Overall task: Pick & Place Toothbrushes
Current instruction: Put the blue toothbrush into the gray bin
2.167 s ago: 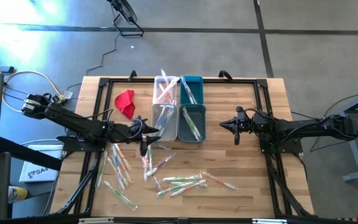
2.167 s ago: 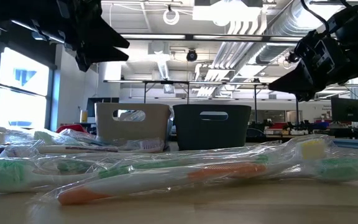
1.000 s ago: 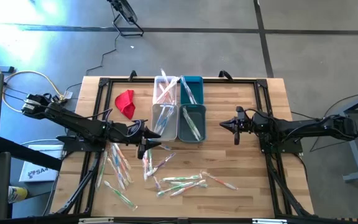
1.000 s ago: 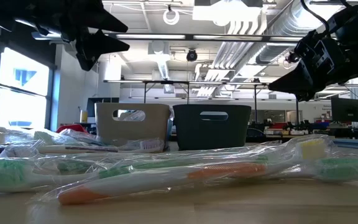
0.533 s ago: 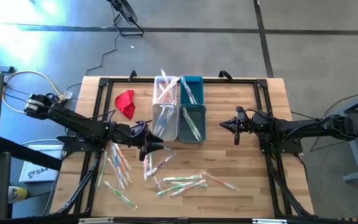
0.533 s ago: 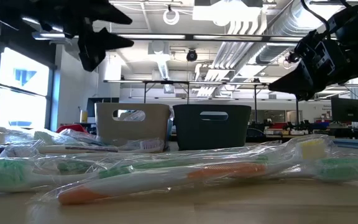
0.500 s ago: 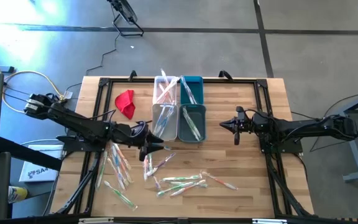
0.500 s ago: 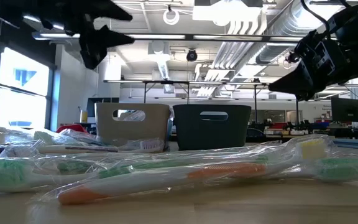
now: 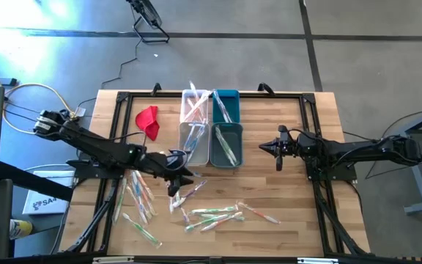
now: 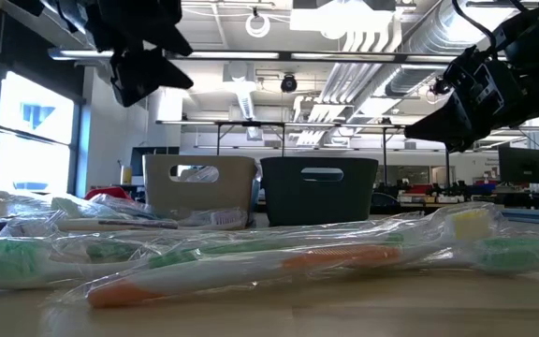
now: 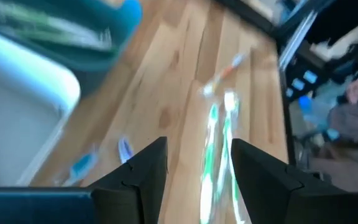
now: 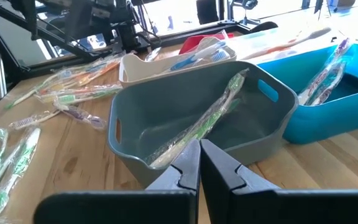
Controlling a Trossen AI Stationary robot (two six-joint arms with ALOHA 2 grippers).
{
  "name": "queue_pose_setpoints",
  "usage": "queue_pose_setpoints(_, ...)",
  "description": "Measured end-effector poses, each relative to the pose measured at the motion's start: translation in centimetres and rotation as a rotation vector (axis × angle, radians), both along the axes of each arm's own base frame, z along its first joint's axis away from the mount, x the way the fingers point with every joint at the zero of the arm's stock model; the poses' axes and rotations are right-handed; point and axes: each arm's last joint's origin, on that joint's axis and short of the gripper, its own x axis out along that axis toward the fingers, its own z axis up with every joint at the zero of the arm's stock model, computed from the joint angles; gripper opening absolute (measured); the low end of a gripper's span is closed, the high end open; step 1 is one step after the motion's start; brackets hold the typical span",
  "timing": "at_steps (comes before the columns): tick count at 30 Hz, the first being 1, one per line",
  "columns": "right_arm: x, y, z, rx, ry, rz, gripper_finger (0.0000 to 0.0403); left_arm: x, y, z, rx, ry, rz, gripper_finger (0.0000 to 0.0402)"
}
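Note:
Many wrapped toothbrushes (image 9: 143, 196) lie scattered on the wooden table's near left, and more lie toward the middle (image 9: 215, 216). My left gripper (image 9: 182, 174) hovers open above them, just in front of the pale grey bin (image 9: 193, 139); in its wrist view (image 11: 197, 168) nothing sits between the fingers, and green-handled brushes (image 11: 219, 146) lie on the wood beyond. My right gripper (image 9: 266, 149) waits shut to the right of the dark grey bin (image 9: 226, 144), holding nothing (image 12: 199, 165). Several brushes lie inside the bins.
Further back stand a white bin (image 9: 195, 105) and a teal bin (image 9: 226, 104), with a red cloth (image 9: 149, 121) to their left. Black frame rails (image 9: 310, 110) run along the table's edges. Bare wood lies between the bins and my right arm.
My left gripper has drifted a little toward the table's near edge over the scattered toothbrushes and has tipped up from a steep downward slant toward level, rolling slightly. It stays open and empty. The toothbrushes have not moved.

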Motion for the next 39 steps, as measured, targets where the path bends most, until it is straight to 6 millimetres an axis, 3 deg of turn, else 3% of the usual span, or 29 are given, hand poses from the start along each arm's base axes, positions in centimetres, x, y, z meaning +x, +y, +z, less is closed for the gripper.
queue_pose_setpoints(11, 0.0, -0.1, 0.0, -0.002, -0.001, -0.036, 0.0003, 2.4, -1.8, -0.8, -0.058, 0.146, -0.083, 0.0175)
queue_pose_setpoints(21, -0.1, -0.3, 0.0, -0.016, 0.001, -0.105, 0.0003, 1.8, -2.0, 0.2, -0.123, 0.476, -0.044, 0.0175)
queue_pose_setpoints(26, -0.1, -0.3, 0.0, -0.016, 0.001, -0.104, 0.0003, 0.3, -1.4, -0.3, -0.054, 0.666, -0.02, 0.0175)
queue_pose_setpoints(30, -0.1, -0.3, 0.0, -0.021, 0.002, -0.103, 0.0003, -1.0, -0.8, -1.1, 0.104, 0.786, -0.032, 0.0175)
queue_pose_setpoints(39, -0.1, -0.3, 0.0, -0.021, 0.005, -0.099, 0.0003, -0.9, -0.2, -1.4, 0.378, 0.732, -0.048, 0.0175)
